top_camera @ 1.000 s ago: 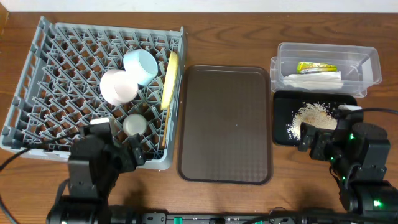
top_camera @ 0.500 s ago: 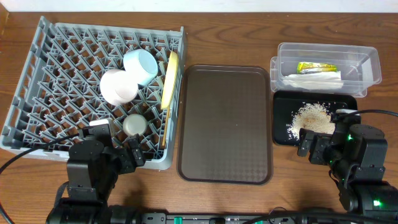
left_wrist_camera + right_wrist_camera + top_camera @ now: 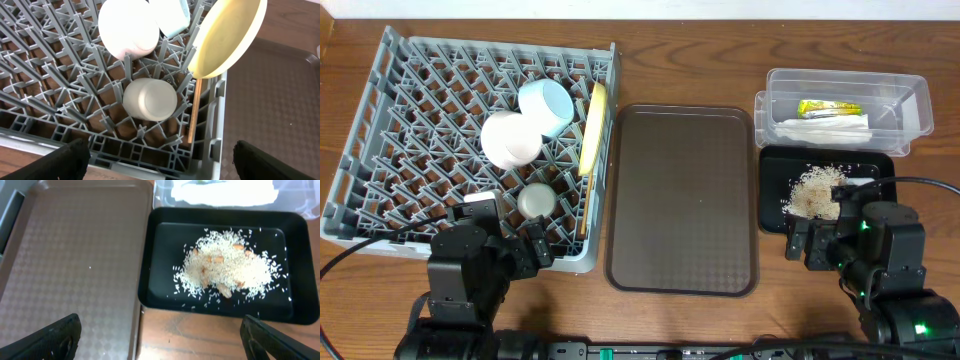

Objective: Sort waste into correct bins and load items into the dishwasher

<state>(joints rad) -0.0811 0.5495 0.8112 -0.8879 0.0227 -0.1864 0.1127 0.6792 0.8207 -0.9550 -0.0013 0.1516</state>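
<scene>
**With the rice scraps [image 3: 817, 190] still unbinned, the task wasn't done**

The right end effector [image 3: 808, 240], wide open and empty, hung by the black tray's near edge. The left end effector [image 3: 508, 222] gaped empty beside the loaded rack [image 3: 380, 150].

Soft, even light, faint shadows; rice scraps [image 3: 227, 272] look slightly blurred up close

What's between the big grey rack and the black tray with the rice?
The flat brown tray lies between them, nothing on it; the overhead view shows it best.
</scene>
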